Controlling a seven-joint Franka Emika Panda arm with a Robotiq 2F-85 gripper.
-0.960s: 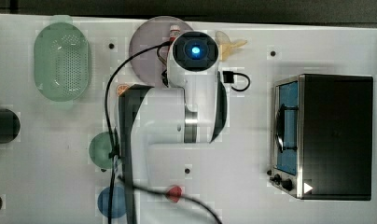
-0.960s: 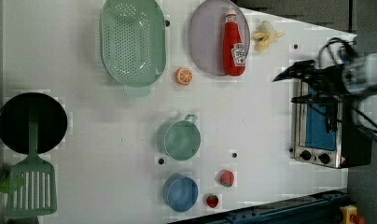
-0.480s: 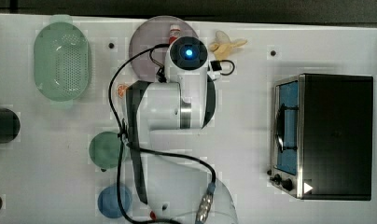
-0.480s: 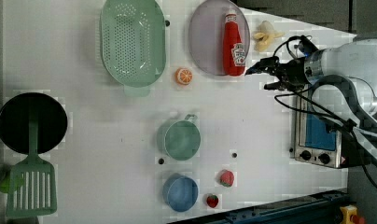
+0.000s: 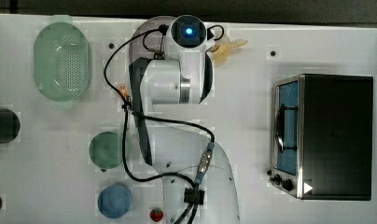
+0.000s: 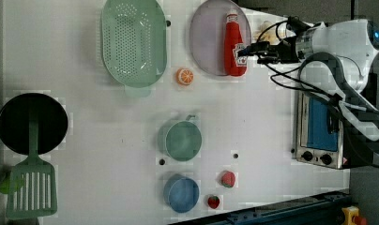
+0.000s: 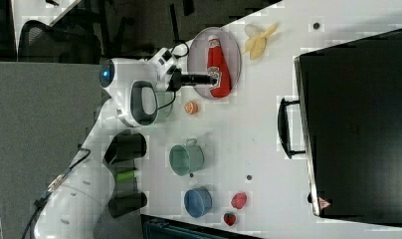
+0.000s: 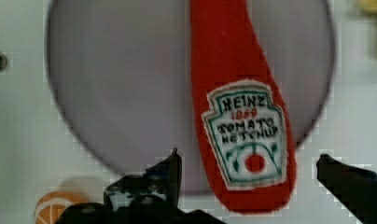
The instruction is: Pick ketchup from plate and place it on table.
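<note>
Lying flat on the plate (image 6: pixel 206 42), the ketchup (image 6: pixel 233 44) has its long axis running up and down in the left view, the white cap toward the left view's top and the broad base toward the left view's bottom, near the plate's rim. It sits on the half of the plate toward the left view's right. In the wrist view the label faces up, the bottle (image 8: pixel 240 107) narrows toward the neck away from the camera, and its base reaches just past the plate's edge.

The gripper (image 6: pixel 248 50) is still well above the plate, over the bottle's lower body. Its jaws stand spread wide and hold nothing; in the wrist view one dark fingertip (image 8: pixel 170 170) is on one side of the bottle's base and the other is well out on the opposite side, so the base lies between them. Neither fingertip touches the bottle.

In the right view the arm (image 7: pixel 134 94) reaches across from the right view's left, the hand pointing almost straight down toward the bottle (image 7: pixel 218 62). From the top view the arm's white links (image 5: pixel 172 84) cover most of the plate.

The white counter (image 6: pixel 108 136) also carries a green basket (image 6: pixel 133 42) beside the plate and an orange slice (image 6: pixel 184 76) just off the plate's rim.
</note>
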